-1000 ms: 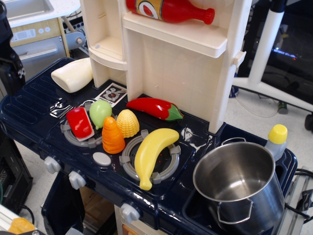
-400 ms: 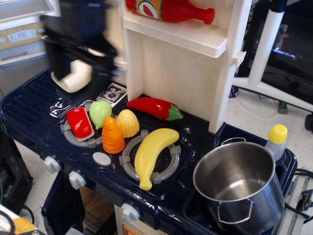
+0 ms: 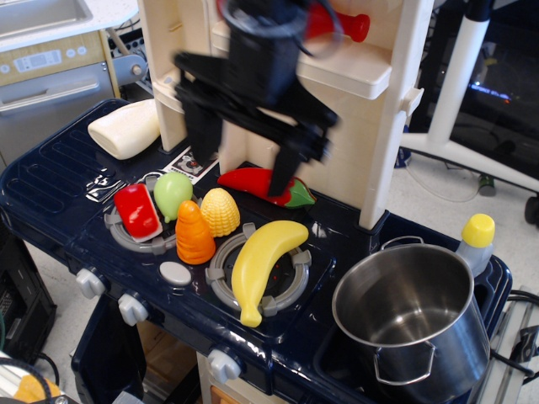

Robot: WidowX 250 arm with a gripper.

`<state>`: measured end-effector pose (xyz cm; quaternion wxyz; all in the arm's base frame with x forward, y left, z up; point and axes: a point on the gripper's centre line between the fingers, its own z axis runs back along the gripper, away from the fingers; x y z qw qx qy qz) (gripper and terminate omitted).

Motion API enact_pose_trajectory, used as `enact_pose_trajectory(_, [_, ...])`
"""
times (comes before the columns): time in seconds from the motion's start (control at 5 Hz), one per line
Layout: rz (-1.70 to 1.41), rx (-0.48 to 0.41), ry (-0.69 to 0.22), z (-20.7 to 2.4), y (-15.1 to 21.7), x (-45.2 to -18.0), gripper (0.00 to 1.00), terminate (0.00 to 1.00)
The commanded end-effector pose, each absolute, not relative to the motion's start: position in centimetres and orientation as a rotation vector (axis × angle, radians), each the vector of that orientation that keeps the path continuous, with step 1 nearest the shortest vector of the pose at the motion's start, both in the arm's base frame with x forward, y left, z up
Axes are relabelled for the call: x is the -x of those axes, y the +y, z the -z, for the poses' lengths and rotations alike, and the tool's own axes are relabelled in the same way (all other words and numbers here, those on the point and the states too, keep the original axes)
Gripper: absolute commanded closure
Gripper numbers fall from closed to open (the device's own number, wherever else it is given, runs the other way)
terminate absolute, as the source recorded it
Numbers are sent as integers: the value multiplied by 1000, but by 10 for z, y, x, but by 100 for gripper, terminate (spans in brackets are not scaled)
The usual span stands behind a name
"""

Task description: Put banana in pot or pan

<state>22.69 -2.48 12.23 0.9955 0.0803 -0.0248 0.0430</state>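
Single view, toy stove from above and in front. The black gripper (image 3: 242,151), motion-blurred, hangs above the back of the stovetop (image 3: 50,189), fingers pointing down and spread wide apart, holding nothing; its right finger overlaps the red pepper (image 3: 253,181). The banana (image 3: 261,261) lies across the front burner (image 3: 290,282), below the gripper and clear of it. The steel pot (image 3: 413,316) stands upright, right of the banana.

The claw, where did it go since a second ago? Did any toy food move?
The claw swung in from the far left and now hangs open above the stove, over the red pepper. It grabbed nothing. The banana still lies on the burner, the pot is still empty, and no food moved.
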Motion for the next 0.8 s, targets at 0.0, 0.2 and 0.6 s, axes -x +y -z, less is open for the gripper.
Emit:
enact_pose_trajectory(0.0, [-76,-171,-85,-104,-33,-236,0,0])
enact_pose_trajectory(0.2, [-139,-217,-142,-89,-29,-231,0,0])
enact_pose_trajectory(0.6, [-132,-204,-179,-54,-24,-227,0,0])
